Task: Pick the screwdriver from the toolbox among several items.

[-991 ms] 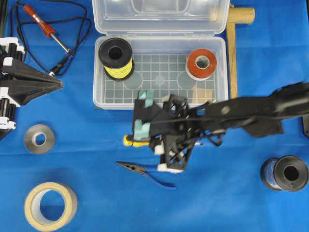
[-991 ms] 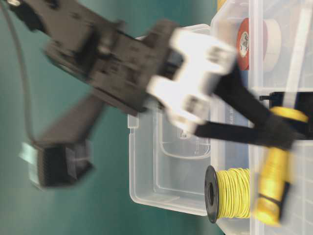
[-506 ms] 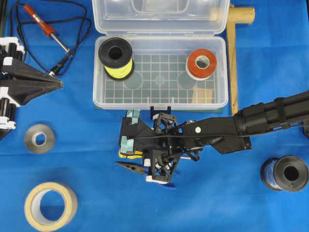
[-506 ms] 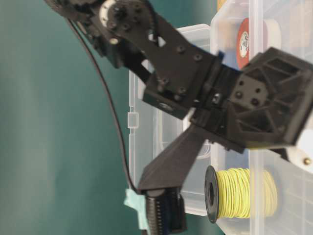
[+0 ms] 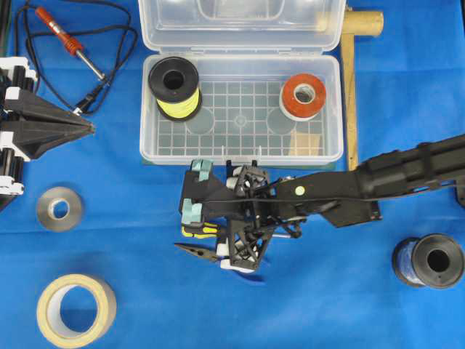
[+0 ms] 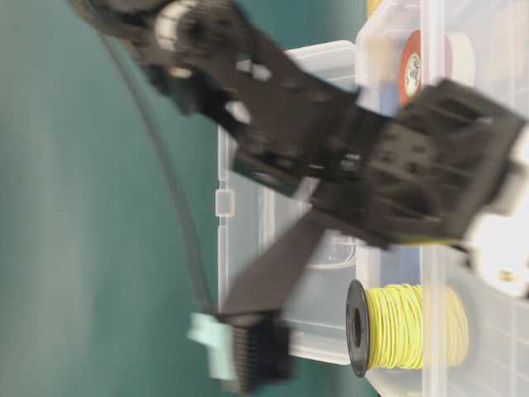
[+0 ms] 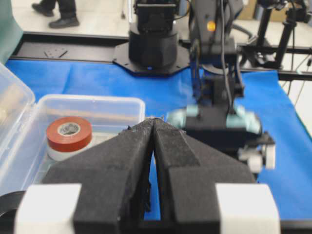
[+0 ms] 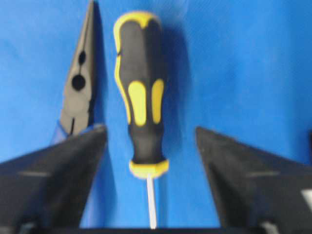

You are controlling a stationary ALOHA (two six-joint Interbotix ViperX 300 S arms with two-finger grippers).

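Right wrist view: right pincer [image 8: 148, 156] spread, straddling the screwdriver [image 8: 140, 97].

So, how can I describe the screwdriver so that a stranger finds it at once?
Start from the big clear toolbox and go to the blue cloth in front of its latch. There the screwdriver lies between the open fingers of the right claw. Its chunky yellow-and-black handle sets it apart from the flat, pointed pliers beside it.

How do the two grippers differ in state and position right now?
The right gripper is open, its fingers spread either side of the screwdriver lying on the blue cloth; the left gripper is shut and empty. The right reaches out in front of the toolbox; the left sits back at the table's left edge. Both have black fingers.
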